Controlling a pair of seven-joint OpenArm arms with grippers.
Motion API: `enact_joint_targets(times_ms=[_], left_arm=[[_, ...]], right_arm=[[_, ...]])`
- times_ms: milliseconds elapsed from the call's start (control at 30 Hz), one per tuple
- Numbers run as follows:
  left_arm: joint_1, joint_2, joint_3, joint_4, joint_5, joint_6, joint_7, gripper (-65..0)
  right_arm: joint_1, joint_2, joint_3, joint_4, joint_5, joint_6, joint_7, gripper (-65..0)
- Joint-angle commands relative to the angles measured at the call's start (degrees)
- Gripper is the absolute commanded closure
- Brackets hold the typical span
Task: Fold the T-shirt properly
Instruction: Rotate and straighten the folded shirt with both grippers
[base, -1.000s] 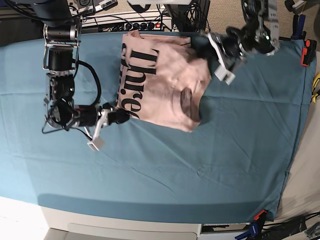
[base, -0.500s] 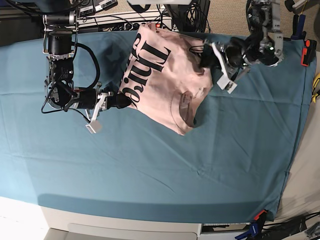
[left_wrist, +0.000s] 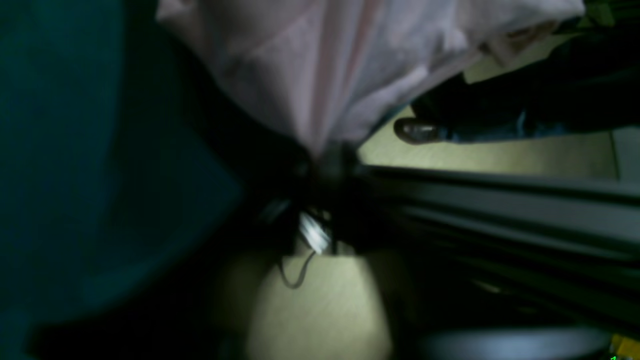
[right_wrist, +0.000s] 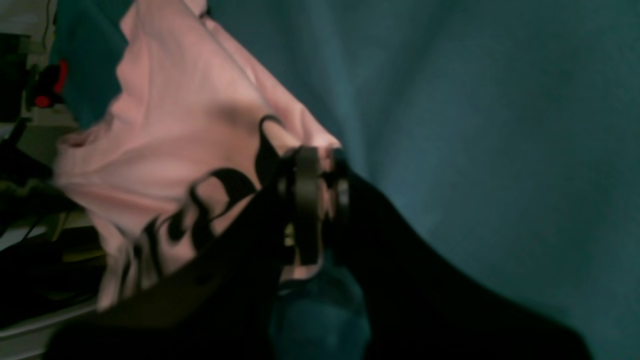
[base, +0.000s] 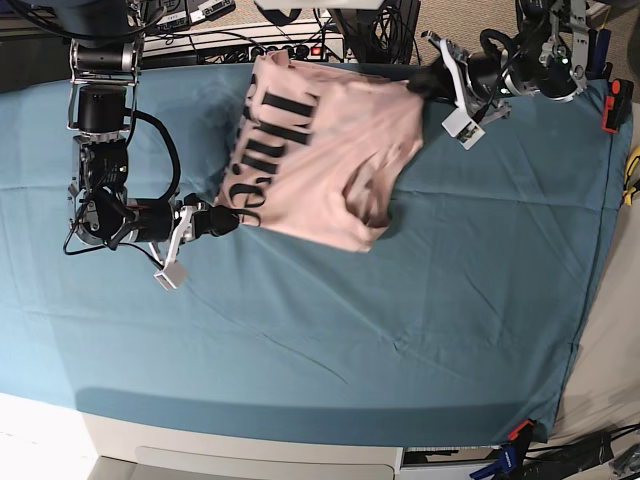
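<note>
The pale pink T-shirt (base: 325, 150) with black lettering is held stretched between my two grippers above the teal cloth (base: 300, 330), lettering side up. My right gripper (base: 222, 222), on the base view's left, is shut on the shirt's lower left corner; in the right wrist view the gripper (right_wrist: 312, 200) pinches the shirt (right_wrist: 165, 150) by its printed edge. My left gripper (base: 428, 85), at the base view's upper right, is shut on the shirt's upper right corner. In the left wrist view the shirt (left_wrist: 320, 65) hangs bunched from the blurred gripper (left_wrist: 325, 155).
The teal cloth covers the whole table. Cables and a power strip (base: 270, 45) lie behind the table's far edge. An orange clamp (base: 615, 105) sits at the right edge, and another clamp (base: 518, 432) at the front right corner.
Both grippers moved outward and the left one back and up, pulling the shirt tauter. The shirt's lower left corner shifted left, and the lettering now faces up more flatly.
</note>
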Motion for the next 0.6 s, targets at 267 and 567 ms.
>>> enact_joint_targets(times_ms=[267, 567], left_arm=[[0.17, 2.56, -0.26, 0.87, 2.64, 3.98, -3.54, -32.2], [0.15, 8.17, -0.26, -1.51, 3.89, 6.64, -4.85, -32.2]], right_arm=[[1.42, 0.94, 0.55, 0.70, 1.07, 0.06, 0.99, 0.0], [1.22, -0.90, 0.55, 0.70, 1.07, 0.06, 0.99, 0.0]])
